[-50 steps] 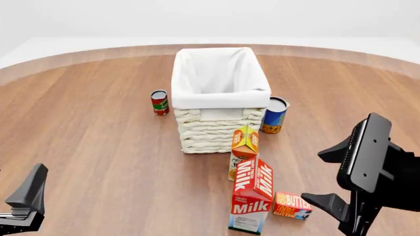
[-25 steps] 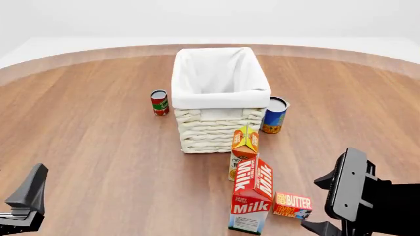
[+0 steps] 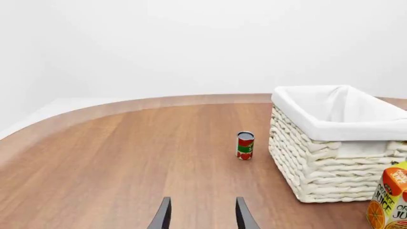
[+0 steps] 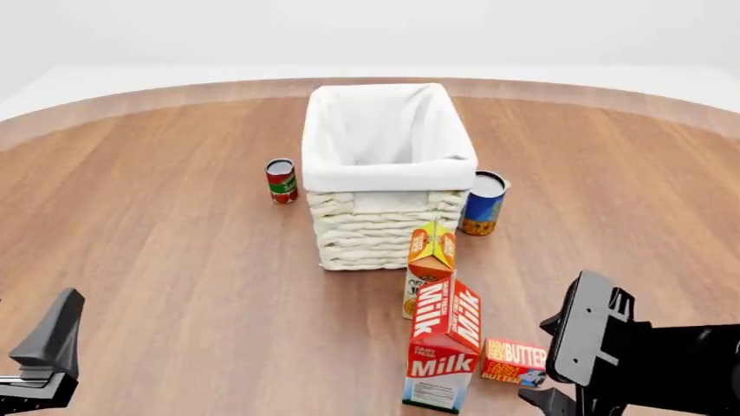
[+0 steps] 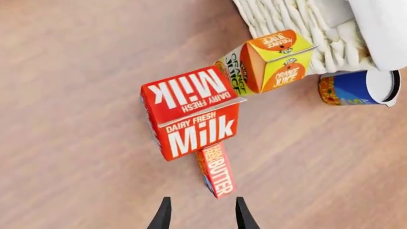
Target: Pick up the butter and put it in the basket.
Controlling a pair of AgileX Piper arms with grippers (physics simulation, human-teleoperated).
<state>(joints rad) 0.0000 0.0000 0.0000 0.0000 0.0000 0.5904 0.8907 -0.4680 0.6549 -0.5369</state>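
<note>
Now the small flat red-orange butter box [image 4: 516, 361] lies on the brown wooden table [image 4: 173, 243], hard against the tall red-and-white milk carton [image 4: 444, 345] and well short of the big cream wicker basket with its white cloth liner [image 4: 387, 178]. The right gripper [image 5: 199, 215] has dropped steadily over the last second, low and close beside the box, so the approach looks nearly done, with the grasp itself not yet made. From the wrist camera the butter sits just ahead of the spread fingers, nothing between them, roughly in line with the gap. The orange juice carton [image 4: 431, 260] stands between milk and basket. The left gripper [image 3: 201, 217] waits apart, also unclenched and empty.
</note>
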